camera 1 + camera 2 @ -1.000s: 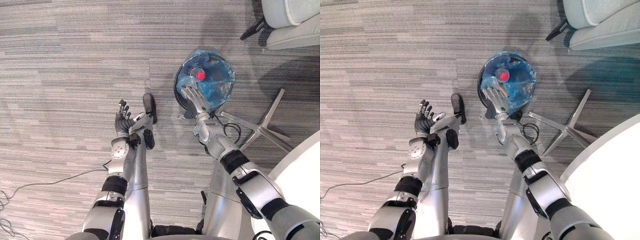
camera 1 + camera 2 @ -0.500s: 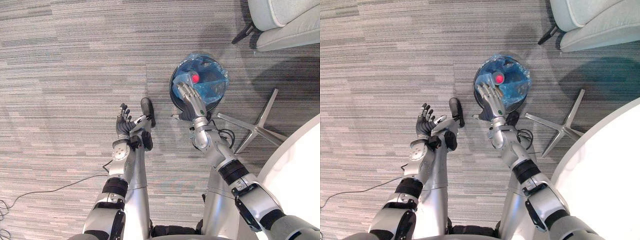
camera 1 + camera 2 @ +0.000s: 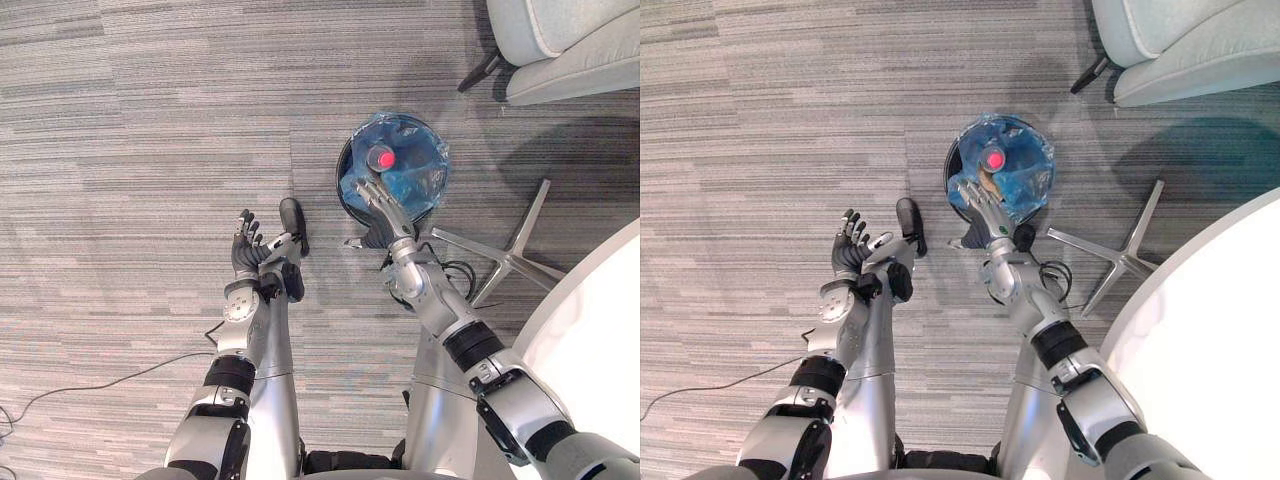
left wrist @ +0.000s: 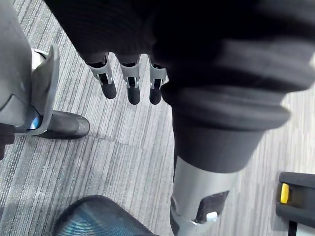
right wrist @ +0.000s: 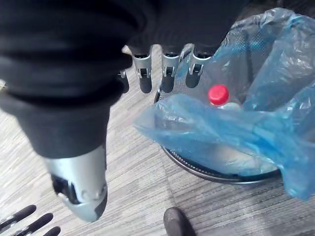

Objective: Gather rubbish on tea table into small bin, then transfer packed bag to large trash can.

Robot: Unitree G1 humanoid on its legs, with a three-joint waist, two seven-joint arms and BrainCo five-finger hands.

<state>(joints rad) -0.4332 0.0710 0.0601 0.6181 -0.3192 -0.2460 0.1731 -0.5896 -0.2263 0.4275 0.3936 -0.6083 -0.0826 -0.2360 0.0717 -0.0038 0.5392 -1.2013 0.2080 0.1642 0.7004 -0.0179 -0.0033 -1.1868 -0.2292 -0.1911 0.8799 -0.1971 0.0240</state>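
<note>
Right hand (image 3: 385, 205) still hovers straight-fingered over the small black mesh bin's (image 5: 206, 169) crinkly blue plastic bag (image 3: 420, 170) (left hand (image 3: 245, 248) idle, fingers open), so no grab yet.

I see the grey striped carpet floor (image 3: 150, 120) carrying the small bin (image 3: 342, 186) (blue-lined), with a metal chair base (image 3: 513, 257) beside it.

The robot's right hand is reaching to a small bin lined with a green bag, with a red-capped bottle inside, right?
Not quite: the bag is blue, not green, as the right wrist view shows. The rest holds: the right hand reaches to the small bin, and a red-capped bottle lies inside.
</note>
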